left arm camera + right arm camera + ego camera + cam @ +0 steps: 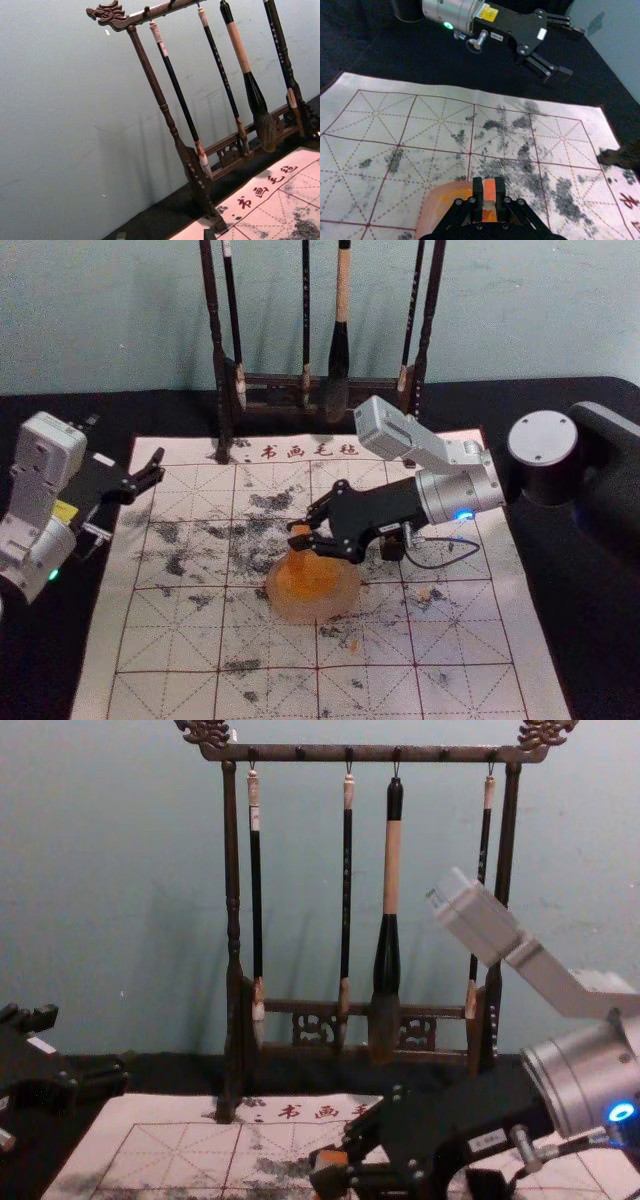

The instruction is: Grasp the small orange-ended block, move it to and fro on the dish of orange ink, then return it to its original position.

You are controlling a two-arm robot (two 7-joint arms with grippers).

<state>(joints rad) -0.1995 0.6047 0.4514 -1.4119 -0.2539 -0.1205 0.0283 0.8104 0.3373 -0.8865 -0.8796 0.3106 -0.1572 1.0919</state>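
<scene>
Currently pinching the orange block point(297, 562) with my right hand point(300, 531), over the ink dish point(313, 607).
Fingers are gripping its upper end, holding it roughly upright; my left hand point(160, 465) is idling, spread, near the mat's point(200, 695) left edge.

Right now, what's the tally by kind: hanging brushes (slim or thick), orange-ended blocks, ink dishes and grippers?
Slim brushes: 3
Thick brush: 1
Orange-ended block: 1
Ink dish: 1
Grippers: 2 (right gripper over the ink dish, left gripper at the head view's left)
Total: 8
</scene>
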